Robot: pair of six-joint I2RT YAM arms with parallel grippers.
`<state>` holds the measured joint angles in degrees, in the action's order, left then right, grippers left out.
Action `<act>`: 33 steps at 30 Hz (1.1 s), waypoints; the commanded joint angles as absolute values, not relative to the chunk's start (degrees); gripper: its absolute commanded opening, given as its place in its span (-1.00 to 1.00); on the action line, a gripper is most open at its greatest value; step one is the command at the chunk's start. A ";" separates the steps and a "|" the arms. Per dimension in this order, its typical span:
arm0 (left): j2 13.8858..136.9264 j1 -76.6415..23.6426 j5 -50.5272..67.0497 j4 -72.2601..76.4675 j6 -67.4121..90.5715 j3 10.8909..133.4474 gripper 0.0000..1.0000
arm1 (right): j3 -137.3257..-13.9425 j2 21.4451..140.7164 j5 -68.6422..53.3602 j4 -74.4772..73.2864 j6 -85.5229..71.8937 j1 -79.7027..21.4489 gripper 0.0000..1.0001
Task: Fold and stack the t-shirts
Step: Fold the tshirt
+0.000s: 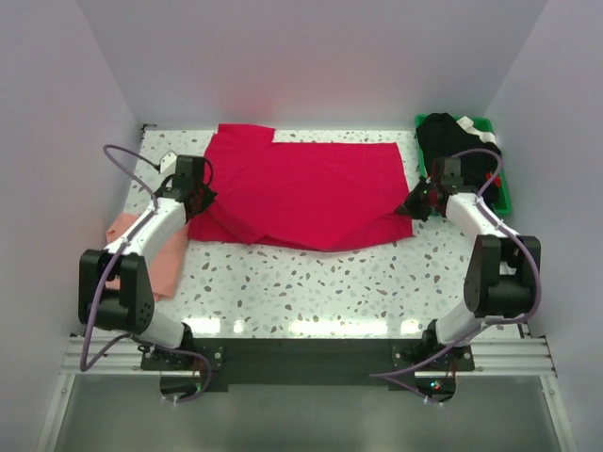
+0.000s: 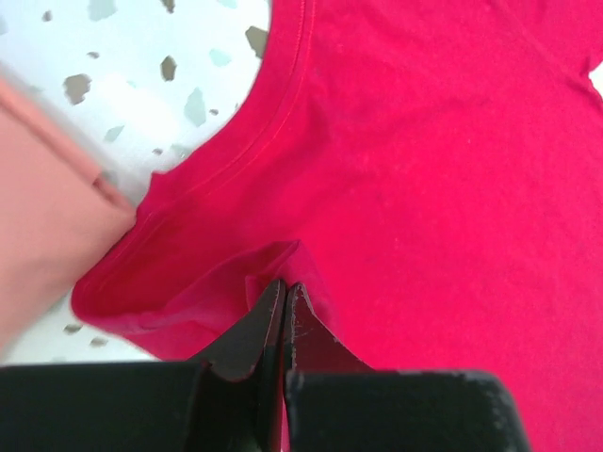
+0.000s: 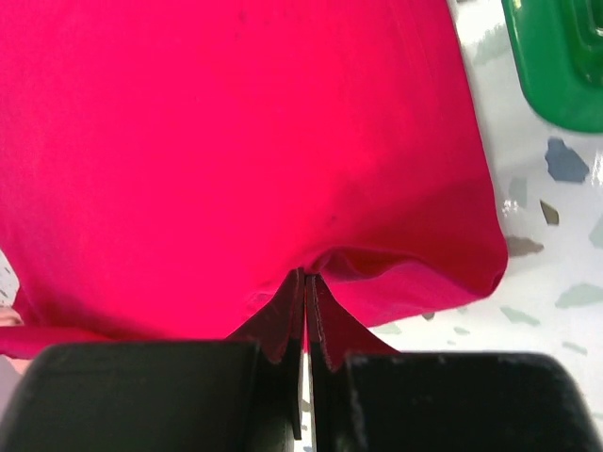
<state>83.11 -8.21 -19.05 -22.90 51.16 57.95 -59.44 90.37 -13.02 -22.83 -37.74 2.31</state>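
Left gripper: jaws shut tight on a raised pinch of the red t-shirt, just beside its neckline.
Right gripper: jaws closed on a small fold of the same shirt at its right edge, near a rolled corner.
Red t-shirt: spread across the far half of the table, stretched between the two grippers.
Pink t-shirt: lies at the table's left edge, partly under the left arm.
Left wrist view only: ribbed neckline seam; pink cloth touching the red shirt's collar edge.
Right wrist view only: green bin rim close to the shirt, apart from it.
Top view only: both shirts and the bin together.
Green bin: far right corner, holding dark cloth with a white patch.
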 commanded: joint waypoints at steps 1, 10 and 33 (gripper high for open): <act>88.05 -5.98 -14.51 -16.70 48.16 62.66 -1.00 | -64.06 93.24 -13.18 -21.88 -38.58 2.29 -1.00; 95.88 -4.31 -10.02 -14.24 48.69 67.85 -1.00 | -67.58 98.08 -11.08 -20.57 -38.67 2.37 -1.00; 100.28 -0.44 -6.59 -14.06 48.51 73.56 -1.00 | -66.18 100.02 -14.32 -13.45 -42.36 6.76 -1.00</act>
